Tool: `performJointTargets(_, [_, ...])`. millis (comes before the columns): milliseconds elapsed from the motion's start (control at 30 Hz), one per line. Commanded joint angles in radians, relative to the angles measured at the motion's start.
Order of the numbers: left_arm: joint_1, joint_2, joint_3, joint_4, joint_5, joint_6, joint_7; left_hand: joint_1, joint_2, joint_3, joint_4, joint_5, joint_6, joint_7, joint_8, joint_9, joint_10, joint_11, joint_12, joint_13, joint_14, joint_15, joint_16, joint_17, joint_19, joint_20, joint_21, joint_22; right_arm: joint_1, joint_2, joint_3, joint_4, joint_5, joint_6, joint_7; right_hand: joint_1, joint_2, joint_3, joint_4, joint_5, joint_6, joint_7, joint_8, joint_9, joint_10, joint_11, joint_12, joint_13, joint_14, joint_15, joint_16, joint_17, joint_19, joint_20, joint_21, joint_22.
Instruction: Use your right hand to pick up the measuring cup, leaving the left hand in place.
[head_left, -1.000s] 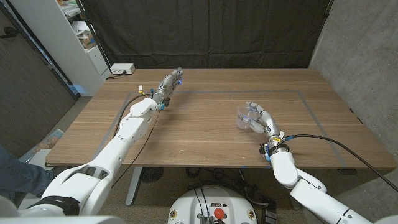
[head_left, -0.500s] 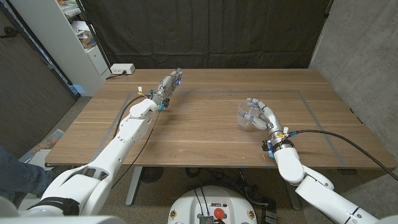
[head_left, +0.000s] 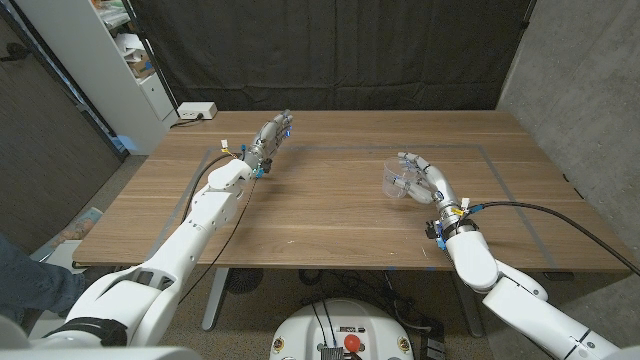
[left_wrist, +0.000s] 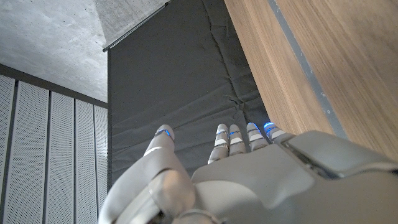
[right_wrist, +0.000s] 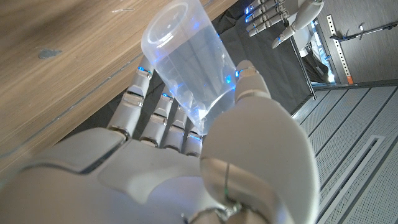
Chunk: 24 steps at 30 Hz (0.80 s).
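One measuring cup (head_left: 396, 180), clear plastic, sat right of centre in the head view, gripped in the right robot hand (head_left: 425, 184). In the right wrist view the cup (right_wrist: 189, 62) was clamped between the thumb and the curled fingers (right_wrist: 157, 118), its base pointing away from the palm. It was clear of the wooden counter (head_left: 330, 215). One left robot hand (head_left: 271, 136) was at the upper left of the counter, holding nothing, its fingers (left_wrist: 231, 138) straight and close side by side, thumb slightly apart. One white box (head_left: 196, 110) stood at the counter's far left corner.
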Motion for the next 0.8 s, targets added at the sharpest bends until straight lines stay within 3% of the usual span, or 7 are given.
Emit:
performJointTargets(33, [-0.001,-0.002,-0.003,0.007,-0.002,-0.007,-0.002,-0.002,0.003,0.003,-0.004,0.001,0.004,-0.008,-0.001,0.005,0.006,0.005,-0.002,0.003,-0.005,0.003,-0.001,0.003,-0.003,0.006,-0.001,0.004,-0.012,-0.027,0.037,-0.042,0.037,0.002,0.036,-0.024,0.011,0.012,0.017,-0.004,0.074,-0.076,-0.002,0.002,-0.009,0.002,-0.005,0.003,-0.001,0.003,-0.001,0.006,-0.001,0.005,-0.001,0.003])
performJointTargets(800, [-0.019,-0.011,0.004,0.024,0.007,-0.011,-0.010,-0.002,0.003,0.003,-0.005,0.001,0.004,-0.009,-0.001,0.005,0.006,0.003,-0.003,0.003,-0.006,0.004,-0.001,0.003,-0.005,0.007,-0.001,0.004,-0.023,-0.061,0.105,-0.089,0.104,0.029,0.094,-0.035,0.011,0.013,0.020,-0.025,0.062,-0.066,-0.016,-0.001,-0.018,0.009,-0.013,0.008,0.001,0.012,-0.003,0.015,-0.002,0.010,-0.003,0.003])
